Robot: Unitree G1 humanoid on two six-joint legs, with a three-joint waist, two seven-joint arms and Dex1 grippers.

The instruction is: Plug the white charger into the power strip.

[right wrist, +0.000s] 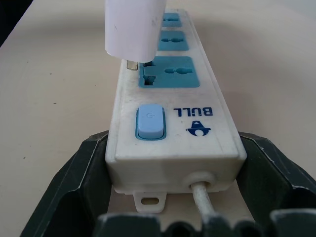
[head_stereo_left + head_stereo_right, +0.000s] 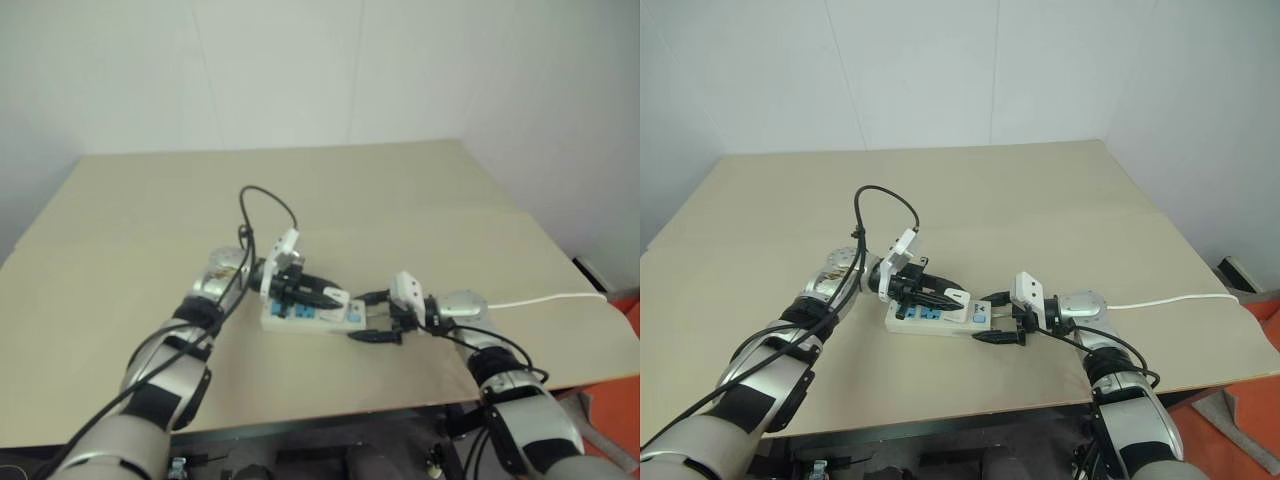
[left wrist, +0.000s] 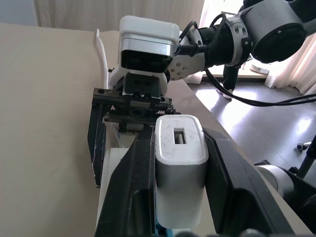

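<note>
White charger (image 1: 132, 27) clamped in left gripper (image 3: 178, 163) above power strip (image 1: 173, 103), right gripper (image 1: 170, 173) gripping strip's end.

Power strip (image 1: 173, 123) on table (image 2: 400, 190), white charger (image 1: 133, 27) just above its nearest socket.

The power strip (image 1: 173, 128) bears the brand name BULL in blue capitals, upside down in the right wrist view, beside its blue switch (image 1: 149, 121). A small blue emblem sits alongside. No other lettering legible.
</note>
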